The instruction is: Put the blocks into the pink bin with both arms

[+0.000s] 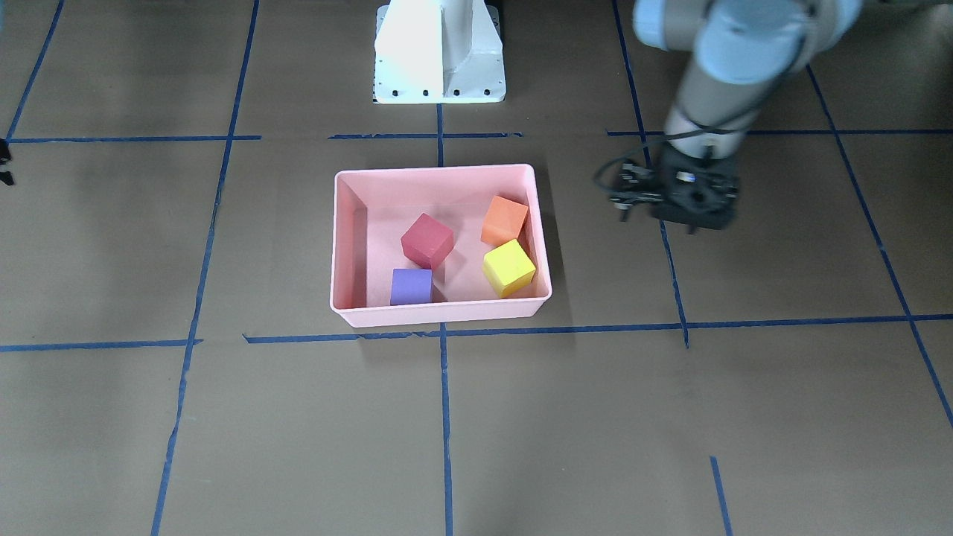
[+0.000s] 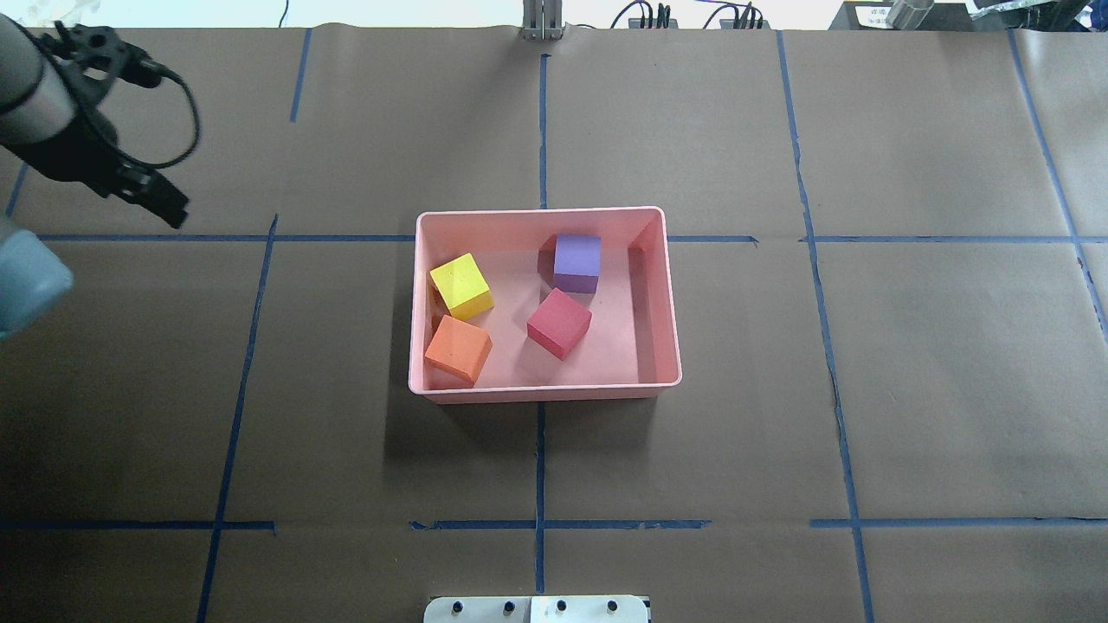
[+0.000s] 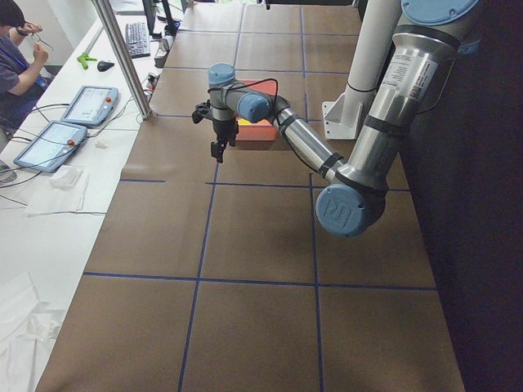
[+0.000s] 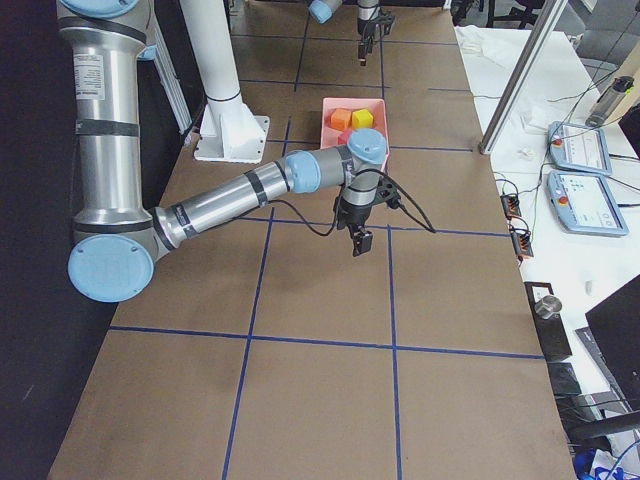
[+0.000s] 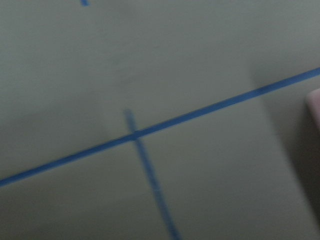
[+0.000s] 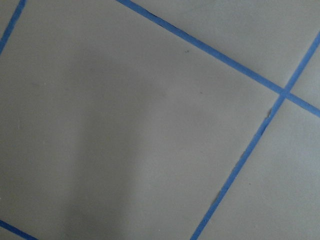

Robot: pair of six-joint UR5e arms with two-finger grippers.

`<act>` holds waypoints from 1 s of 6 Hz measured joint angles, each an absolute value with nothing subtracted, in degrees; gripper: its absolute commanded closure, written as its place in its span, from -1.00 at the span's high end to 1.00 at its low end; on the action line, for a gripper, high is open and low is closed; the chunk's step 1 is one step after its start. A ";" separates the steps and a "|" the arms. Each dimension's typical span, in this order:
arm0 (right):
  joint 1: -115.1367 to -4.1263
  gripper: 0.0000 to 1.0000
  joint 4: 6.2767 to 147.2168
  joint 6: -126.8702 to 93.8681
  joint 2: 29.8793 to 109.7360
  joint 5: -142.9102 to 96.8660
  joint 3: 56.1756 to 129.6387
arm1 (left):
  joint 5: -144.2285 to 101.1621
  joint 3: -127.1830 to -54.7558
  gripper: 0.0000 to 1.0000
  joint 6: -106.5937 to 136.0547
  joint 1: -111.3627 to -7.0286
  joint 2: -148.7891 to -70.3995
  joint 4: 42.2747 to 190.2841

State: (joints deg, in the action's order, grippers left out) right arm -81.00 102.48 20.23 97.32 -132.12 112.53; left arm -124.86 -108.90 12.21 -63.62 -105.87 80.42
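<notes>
The pink bin point(image 1: 439, 170) point(image 2: 541, 212) sits at the table's middle. All four blocks lie inside it: red point(image 1: 426, 240) point(image 2: 559, 323), purple point(image 1: 411, 286) point(image 2: 577, 263), orange point(image 1: 504, 220) point(image 2: 457, 349) and yellow. My left gripper point(image 2: 169, 203) point(image 1: 696, 210) hangs over bare paper well clear of the bin and holds nothing I can see. Its fingers show as one dark wedge, but they are open. My right gripper point(image 4: 360, 243) hangs well above the paper on the bin's other side. Its fingers are open.
The table is covered in brown paper with a blue tape grid point(image 2: 540, 523). The white pedestal base point(image 1: 439, 56) stands behind the bin. Both wrist views show only paper and tape, with a sliver of pink at the left one's right edge point(image 5: 315, 102). Operators' desks run along the table's long side, opposite the pedestal.
</notes>
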 measured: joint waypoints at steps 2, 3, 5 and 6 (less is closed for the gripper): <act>-90.61 1.00 102.48 28.06 102.10 -134.86 109.42 | -128.25 -105.66 1.00 -3.27 -76.46 -98.51 80.48; -92.88 1.00 102.46 27.40 103.23 -134.89 109.03 | -128.62 -103.06 1.00 -6.31 -81.94 -95.62 80.53; -93.63 1.00 102.33 23.74 103.24 -134.87 108.83 | -129.57 -99.85 1.00 -11.34 -89.06 -90.65 80.72; -93.32 1.00 102.31 22.61 103.11 -134.92 108.59 | -131.32 -99.32 1.00 -12.33 -90.96 -88.49 80.79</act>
State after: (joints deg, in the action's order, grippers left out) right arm -93.32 102.31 22.61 103.11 -134.92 108.59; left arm -131.32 -99.32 -12.33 -90.96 -88.49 80.79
